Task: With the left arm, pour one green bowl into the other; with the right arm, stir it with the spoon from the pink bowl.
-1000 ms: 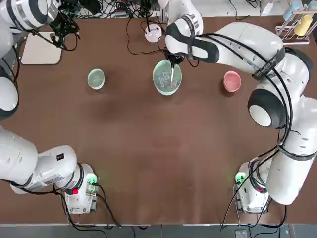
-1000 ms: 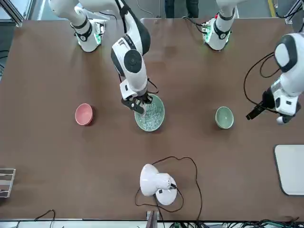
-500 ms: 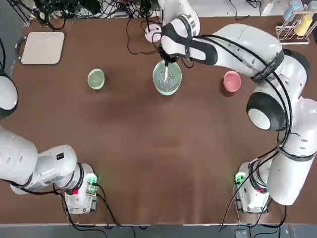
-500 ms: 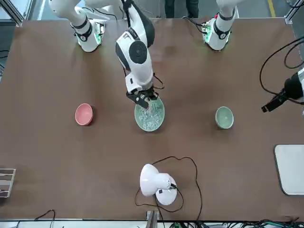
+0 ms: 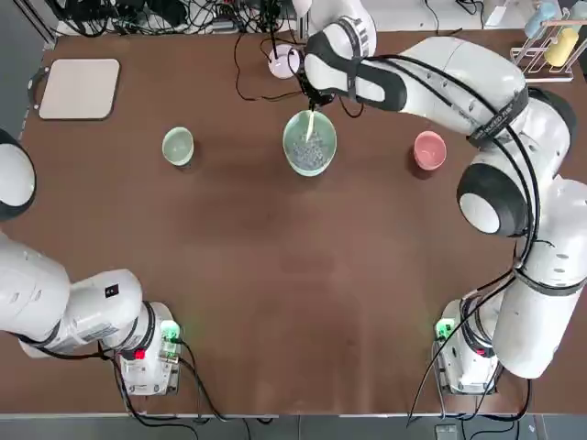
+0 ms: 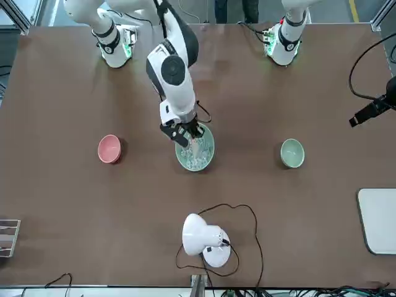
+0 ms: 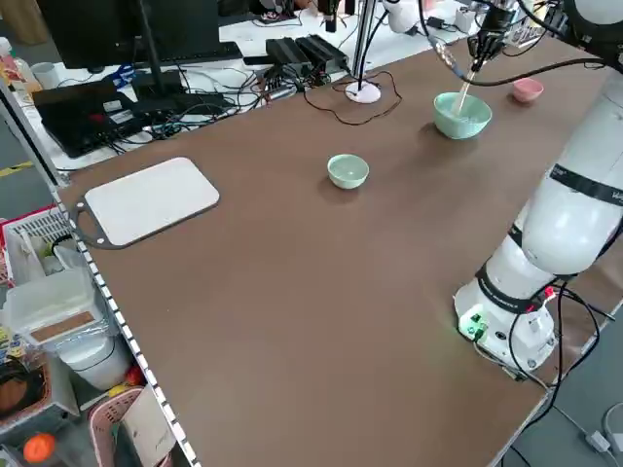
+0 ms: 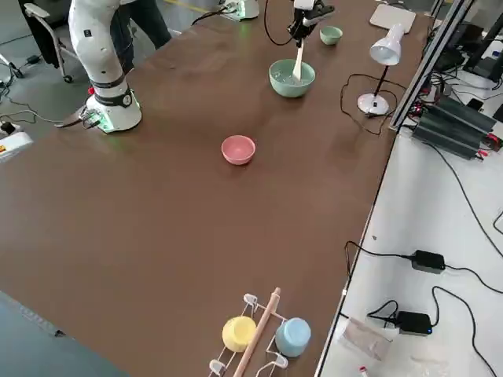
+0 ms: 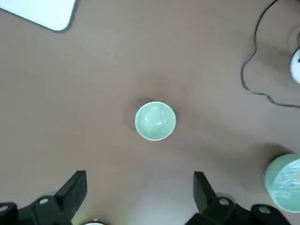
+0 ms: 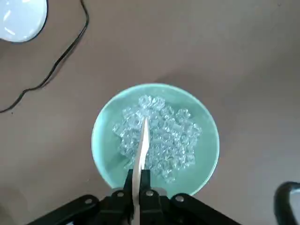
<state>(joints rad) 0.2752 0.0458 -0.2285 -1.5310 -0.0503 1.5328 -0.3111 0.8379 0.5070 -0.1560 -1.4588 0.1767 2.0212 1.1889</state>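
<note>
The right gripper (image 10: pixel 137 187) has its fingers (image 10: pixel 146 180) pinched on the flat handle of the wooden spoon (image 10: pixel 140 150), which shows almost edge-on in the wrist view, so its scoop end is hard to make out among the clear lumps filling the large green bowl (image 10: pixel 105 126). In the top view that gripper (image 5: pixel 315 103) sits at upper centre, over the far rim of the large green bowl (image 5: pixel 309 143), and the arm's bulk hides where the fingers meet the spoon (image 5: pixel 312 126); the front view shows the spoon (image 6: pixel 195 147) reaching down into the bowl (image 6: pixel 194 149) just below the gripper (image 6: pixel 184 132). The pink bowl (image 5: pixel 428 150) stands well apart at centre right of the top view, not covered by the right arm (image 5: pixel 477 101). The left gripper (image 9: pixel 139 192) hangs with its fingers (image 9: pixel 75 190) spread wide and nothing between them, high above the small green bowl (image 9: pixel 155 121), which stands upright on the worktop (image 9: pixel 93 70); its inside shows pale green, with no contents that can be made out. In the top view the small green bowl (image 5: pixel 178 145) lies at centre left, and the left arm (image 5: pixel 55 302) is cut off at the left edge, its gripper out of frame there. A white desk lamp (image 6: pixel 204 238) stands near the lower centre of the front view.
</note>
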